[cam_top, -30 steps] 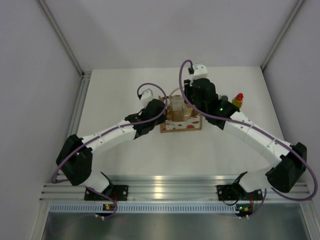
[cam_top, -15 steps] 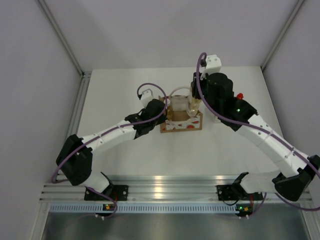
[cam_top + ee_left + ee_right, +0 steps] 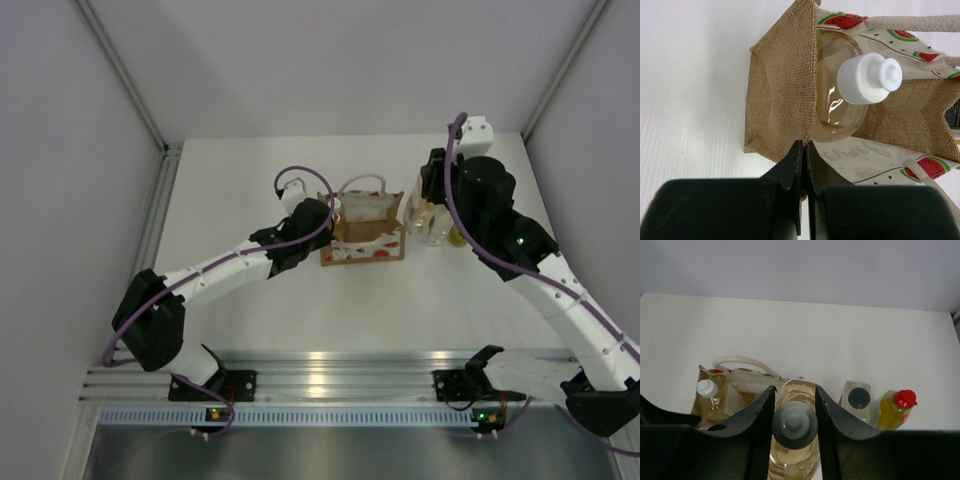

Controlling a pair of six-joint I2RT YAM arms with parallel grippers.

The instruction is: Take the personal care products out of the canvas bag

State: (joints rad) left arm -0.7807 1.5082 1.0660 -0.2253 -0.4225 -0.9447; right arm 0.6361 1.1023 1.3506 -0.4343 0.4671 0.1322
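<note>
Top external view showed the right tool (image 3: 427, 208) no longer over the bag (image 3: 362, 232) as it had been a second before. It was now just right of it, clamped on an amber bottle (image 3: 794, 450), near the clear bottle (image 3: 857, 399) and yellow bottle (image 3: 892, 412) on the worktop (image 3: 250, 180). Meanwhile the left tool (image 3: 803, 150) stayed pinched shut on the bag's wall, and a second amber bottle (image 3: 840, 100) sat inside.

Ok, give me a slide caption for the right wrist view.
Right gripper clamps an amber bottle beside the canvas bag; one white-capped bottle sits inside.
</note>
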